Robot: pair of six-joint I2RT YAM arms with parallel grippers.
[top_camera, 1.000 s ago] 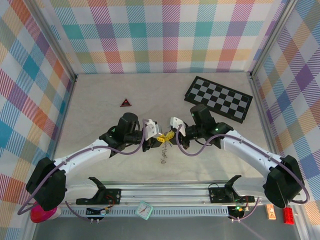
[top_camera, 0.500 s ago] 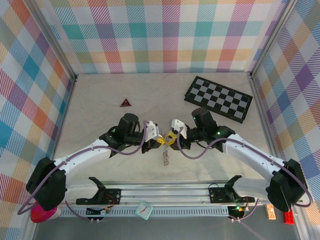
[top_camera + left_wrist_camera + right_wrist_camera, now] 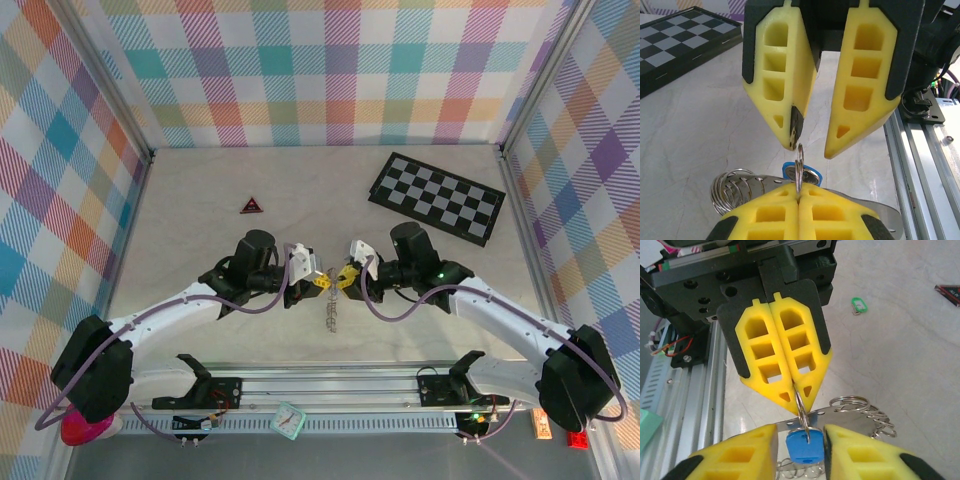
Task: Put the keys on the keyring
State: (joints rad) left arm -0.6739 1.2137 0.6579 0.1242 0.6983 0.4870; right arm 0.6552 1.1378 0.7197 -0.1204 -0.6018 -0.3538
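In the left gripper's [image 3: 799, 194] pinch sits the keyring [image 3: 799, 162].

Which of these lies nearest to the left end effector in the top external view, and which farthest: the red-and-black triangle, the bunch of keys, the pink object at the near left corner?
From the left end effector:
1. Bunch of keys: right beside it, table centre.
2. Red-and-black triangle: farther back, to the left.
3. Pink object: near left corner, beside the arm's base.

The left gripper [image 3: 318, 282] and right gripper [image 3: 346, 278] stood tip to tip mid-table, the keyring [image 3: 799, 162] filling the gap. Bare table [image 3: 200, 220] lay beyond, short of the chessboard [image 3: 436, 198] and triangle [image 3: 250, 206].
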